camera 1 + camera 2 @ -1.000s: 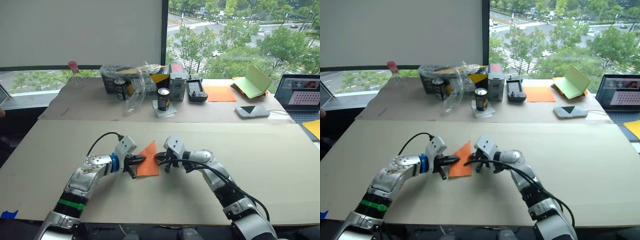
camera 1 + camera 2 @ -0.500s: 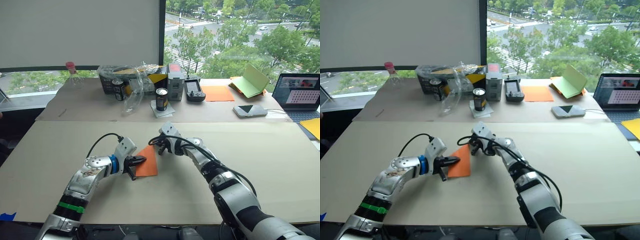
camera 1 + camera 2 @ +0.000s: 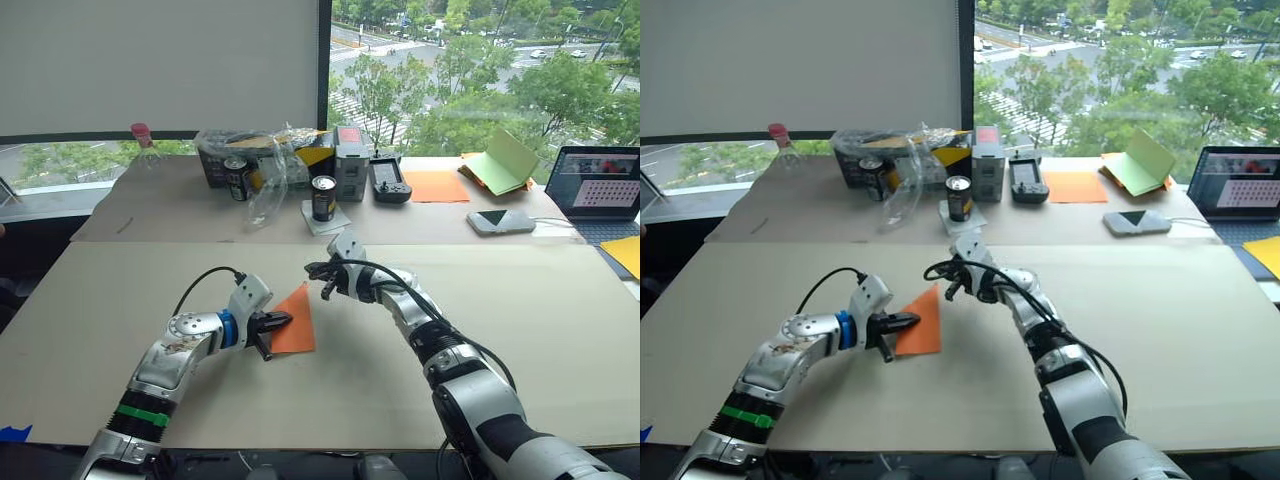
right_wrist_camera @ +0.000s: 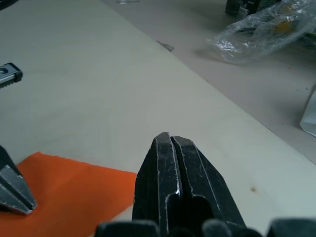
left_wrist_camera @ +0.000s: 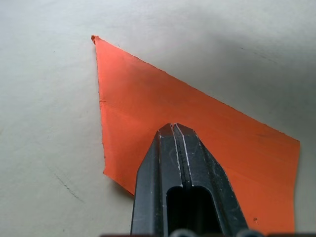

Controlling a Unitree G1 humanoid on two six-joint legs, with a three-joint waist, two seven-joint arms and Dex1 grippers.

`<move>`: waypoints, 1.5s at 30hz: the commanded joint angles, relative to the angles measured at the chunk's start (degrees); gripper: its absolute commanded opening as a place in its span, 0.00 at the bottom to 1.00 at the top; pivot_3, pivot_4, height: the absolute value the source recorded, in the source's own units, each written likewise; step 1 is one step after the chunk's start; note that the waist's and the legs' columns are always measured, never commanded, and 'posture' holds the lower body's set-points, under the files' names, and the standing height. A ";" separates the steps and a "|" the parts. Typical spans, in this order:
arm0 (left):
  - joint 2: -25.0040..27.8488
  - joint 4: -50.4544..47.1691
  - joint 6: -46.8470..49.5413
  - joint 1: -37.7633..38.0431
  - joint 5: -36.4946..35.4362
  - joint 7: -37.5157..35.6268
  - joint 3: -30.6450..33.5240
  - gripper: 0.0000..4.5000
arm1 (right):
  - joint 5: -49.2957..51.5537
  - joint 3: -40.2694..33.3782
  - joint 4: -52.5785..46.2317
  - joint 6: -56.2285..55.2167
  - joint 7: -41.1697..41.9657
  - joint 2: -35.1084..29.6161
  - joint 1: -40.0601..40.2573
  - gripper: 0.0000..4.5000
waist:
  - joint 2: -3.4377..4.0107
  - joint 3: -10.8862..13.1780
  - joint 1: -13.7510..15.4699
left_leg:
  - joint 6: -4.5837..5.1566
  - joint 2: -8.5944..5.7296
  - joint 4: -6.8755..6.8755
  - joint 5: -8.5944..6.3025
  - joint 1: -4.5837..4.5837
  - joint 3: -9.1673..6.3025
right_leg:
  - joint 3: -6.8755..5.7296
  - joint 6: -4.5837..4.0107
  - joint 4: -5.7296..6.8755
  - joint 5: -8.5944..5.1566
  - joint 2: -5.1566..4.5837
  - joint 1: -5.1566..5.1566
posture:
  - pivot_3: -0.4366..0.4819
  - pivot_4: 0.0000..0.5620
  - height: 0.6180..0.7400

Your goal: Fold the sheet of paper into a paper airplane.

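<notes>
- Your left gripper (image 3: 281, 321) fingers are clenched flat on the sheet of paper (image 3: 296, 320), mid-table (image 3: 560, 340); point faces away
- Right gripper (image 3: 322, 276) clenched, empty, just beyond that point; left nearer

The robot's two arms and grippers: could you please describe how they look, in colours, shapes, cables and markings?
Both arms have silver-grey metal shells with black joints. The left arm carries a blue ring near the wrist and a green band lower down, with a black cable looping above it. Black cables run along the right arm. The left gripper and right gripper each have two black tapered fingers.
</notes>
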 commanded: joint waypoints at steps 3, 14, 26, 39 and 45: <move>-0.33 0.94 0.63 -0.32 0.08 -0.33 0.00 0.00 | -0.65 3.38 -7.35 3.60 3.13 -0.33 6.30 0.00 | 0.00 0.00 0.02 | 0.00 0.00 0.00 0.00 0.00 0.00 | 0.00 0.00 0.00 0.00 0.00 0.00 | 0.48 0.27 0.93; -1.03 2.75 0.15 -1.32 0.52 -1.16 -0.39 0.00 | -1.30 8.72 -21.47 11.48 8.45 -5.54 17.15 0.00 | 0.00 -0.01 0.14 | -0.01 0.00 0.00 0.01 0.11 0.02 | 0.00 0.01 -0.02 -0.03 0.00 0.11 | 0.48 0.27 0.93; -2.40 6.57 -1.38 -3.66 1.24 -3.36 -1.94 0.00 | 0.60 13.76 -46.02 26.24 16.02 -19.55 29.42 0.00 | -0.03 -0.07 1.57 | -0.01 -0.01 0.01 0.01 0.23 0.04 | 0.00 0.47 -0.08 -0.32 -0.01 0.27 | 0.48 0.27 0.93; -2.51 7.54 -1.89 -4.09 1.45 -3.96 -1.61 0.00 | 6.41 7.48 -54.24 33.26 10.31 -19.76 23.94 0.00 | -0.09 -0.07 1.77 | -0.01 -0.04 0.02 0.01 0.16 0.04 | -0.01 0.49 -0.14 -0.34 -0.04 0.26 | 0.48 0.27 0.93; -2.33 6.77 -1.18 -3.72 1.07 -3.97 -1.15 0.00 | 4.37 10.35 -48.47 30.71 5.61 -14.49 19.90 0.00 | -0.09 -0.07 1.50 | -0.01 -0.01 0.01 0.01 0.13 0.02 | -0.03 0.47 -0.11 -0.33 -0.01 0.20 | 0.48 0.27 0.93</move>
